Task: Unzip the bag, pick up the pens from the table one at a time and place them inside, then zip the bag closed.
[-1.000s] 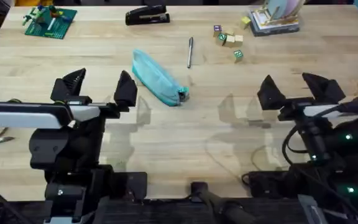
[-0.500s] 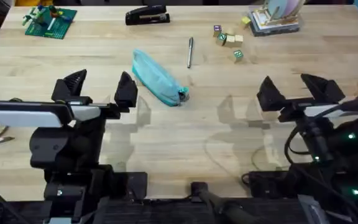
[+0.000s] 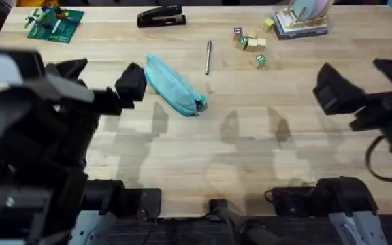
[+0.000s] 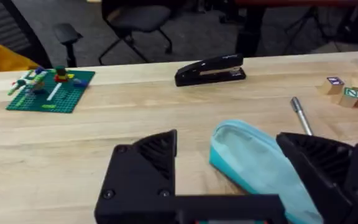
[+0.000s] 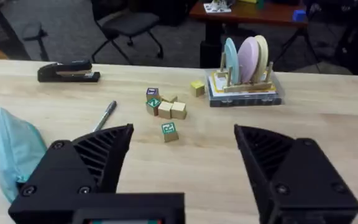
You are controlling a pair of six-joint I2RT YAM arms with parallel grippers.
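Left pincer (image 3: 101,78): fingers spread wide, nothing between them, raised above the worktop (image 3: 182,150) just left of the bag (image 3: 172,85). Left wrist view: bag end (image 4: 253,165) seen between the two black fingers (image 4: 145,168), partly behind the one near the pen. Right pincer (image 3: 366,85): fingers likewise spread wide and empty, raised over the right side of the worktop, well apart from the bag.

Bag: teal pouch lying flat and diagonal on the worktop, dark pull at its near right end. Pen (image 3: 208,56): lying on the worktop just right of the bag's far end, not touching it.

Beyond: small blocks (image 3: 250,44) right of the pen, black stapler (image 3: 160,17) at the far edge, green brick plate (image 3: 53,24) at far left, plate rack (image 5: 244,65) at far right.
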